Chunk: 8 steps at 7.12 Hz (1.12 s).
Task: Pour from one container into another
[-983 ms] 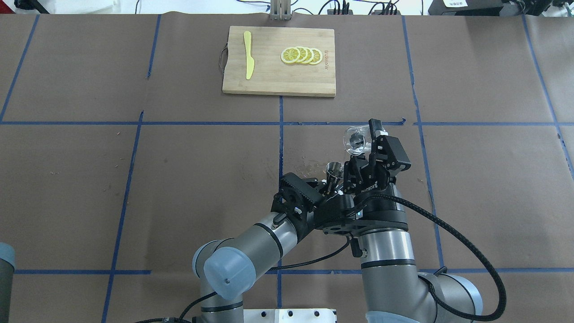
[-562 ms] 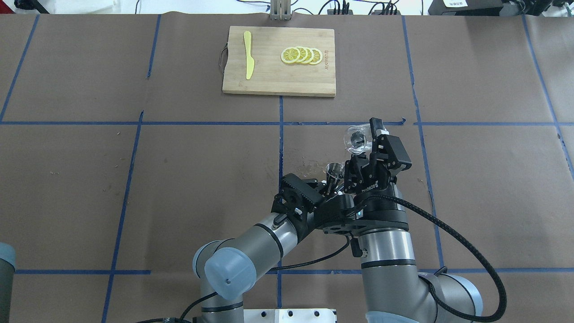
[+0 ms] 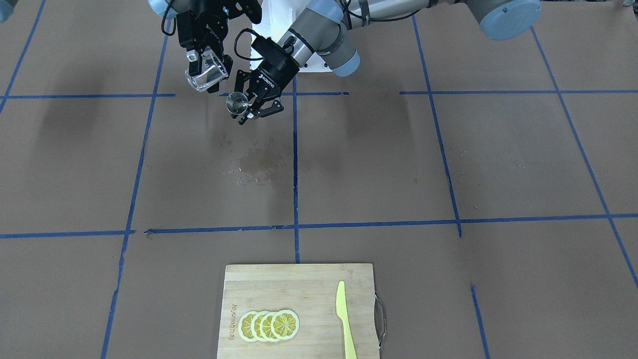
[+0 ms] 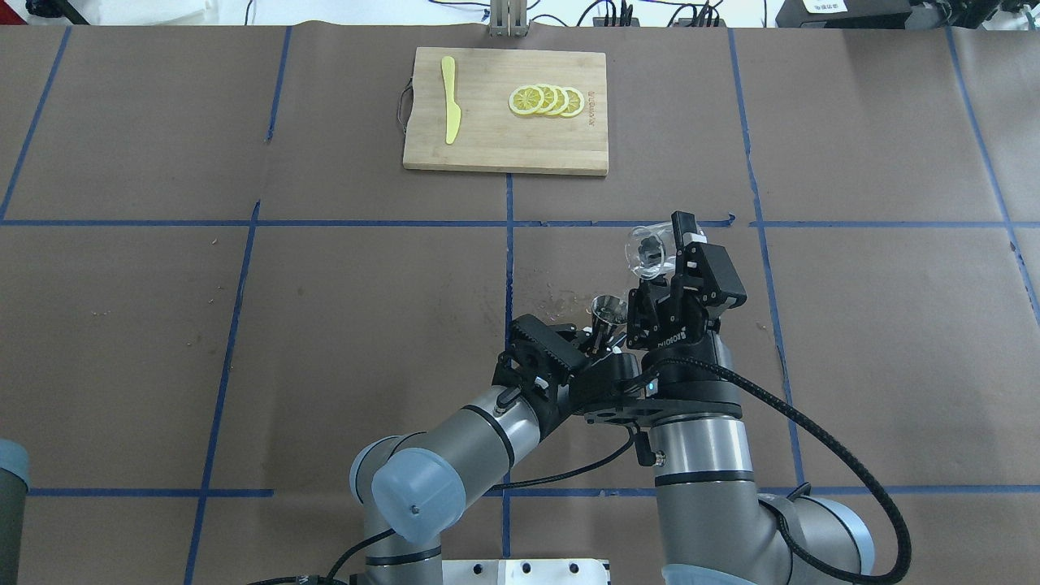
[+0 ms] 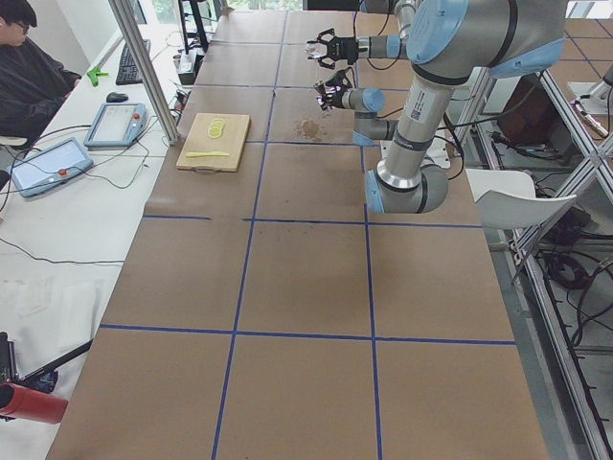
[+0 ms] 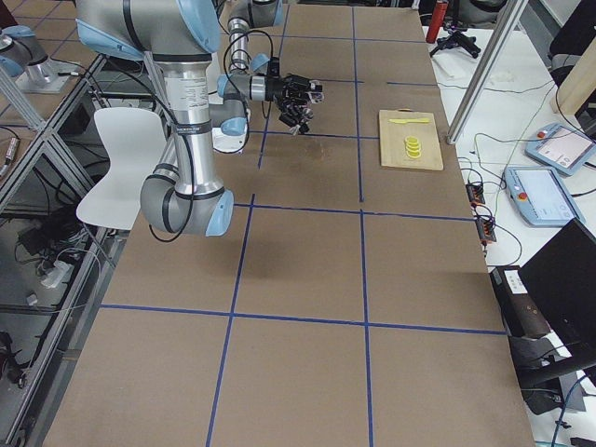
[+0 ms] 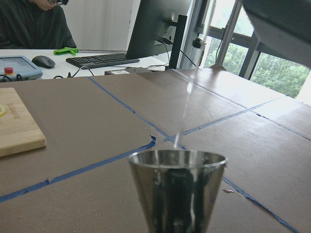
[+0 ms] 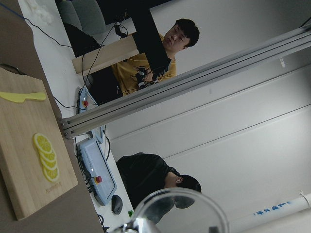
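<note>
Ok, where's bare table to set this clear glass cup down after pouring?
Bare brown paper: the square on the robot's right of the clear glass cup, beyond the blue tape line, and the square left of the centre tape line. Crowded: around the shiny steel hourglass jigger near the wet patch, and the bamboo cutting board with lemon slices and yellow knife.

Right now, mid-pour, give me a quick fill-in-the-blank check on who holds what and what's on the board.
1. The right pincer holds the clear glass cup ____, not upright.
2. The left pincer grips the steel ____.
3. The cutting board carries a yellow knife and ____ lemon slices.
Missing words: tilted; jigger; four.
</note>
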{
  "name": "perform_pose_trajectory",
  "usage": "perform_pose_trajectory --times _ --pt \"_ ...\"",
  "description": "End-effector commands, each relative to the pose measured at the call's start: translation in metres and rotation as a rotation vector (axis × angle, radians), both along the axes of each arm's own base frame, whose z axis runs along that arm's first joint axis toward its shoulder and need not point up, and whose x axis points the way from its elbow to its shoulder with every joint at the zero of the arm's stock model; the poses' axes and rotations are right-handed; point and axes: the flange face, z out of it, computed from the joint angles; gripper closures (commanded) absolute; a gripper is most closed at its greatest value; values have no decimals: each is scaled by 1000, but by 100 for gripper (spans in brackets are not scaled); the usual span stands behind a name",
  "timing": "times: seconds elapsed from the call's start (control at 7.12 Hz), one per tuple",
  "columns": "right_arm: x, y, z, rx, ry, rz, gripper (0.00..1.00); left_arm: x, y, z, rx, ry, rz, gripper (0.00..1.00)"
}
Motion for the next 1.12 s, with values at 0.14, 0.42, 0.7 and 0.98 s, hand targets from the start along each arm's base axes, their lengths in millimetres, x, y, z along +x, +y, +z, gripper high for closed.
perform_pose_trajectory --times 0.14,0.42,0.7,0.98 --pt "0 0 -1 1 3 1 100 0 0 0 0 -1 0 100" --pt "0 0 -5 1 -16 0 100 -1 0 -1 0 2 0 100" --pt "3 0 -22 4 -69 1 100 -4 0 -1 2 12 -2 100" --pt "13 0 -30 10 -177 2 100 -6 1 -1 3 27 -1 100"
